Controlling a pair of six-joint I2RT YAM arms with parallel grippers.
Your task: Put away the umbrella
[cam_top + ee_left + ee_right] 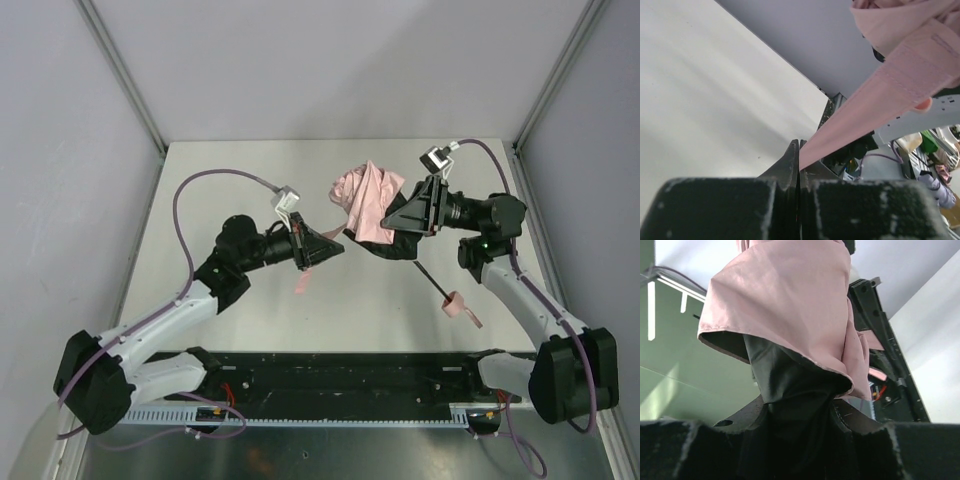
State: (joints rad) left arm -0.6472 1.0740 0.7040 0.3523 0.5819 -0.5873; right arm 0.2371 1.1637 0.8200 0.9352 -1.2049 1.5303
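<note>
- Two holds share the umbrella (365, 200). The left gripper (318, 250) has its jaws pinched shut on the closure strap (880, 100), and the right gripper (400, 222) has its jaws clamped on the bunched canopy (790, 300), over the table (250, 170) right of centre.
- Risk: the strap looks taut, so more pull could slip it free or drag the loose folds out of the right jaws.
- Long axis runs diagonally, with the canopy toward the far wall and the shaft (430, 280) and handle (455, 303) pointing near-right.

Right wrist view: right gripper (801, 426) fingertips hidden under umbrella (790, 305) fabric. Left wrist view: closure strap (890, 95) cut off at right edge. Top view: shaft (430, 281) upper part concealed
</note>
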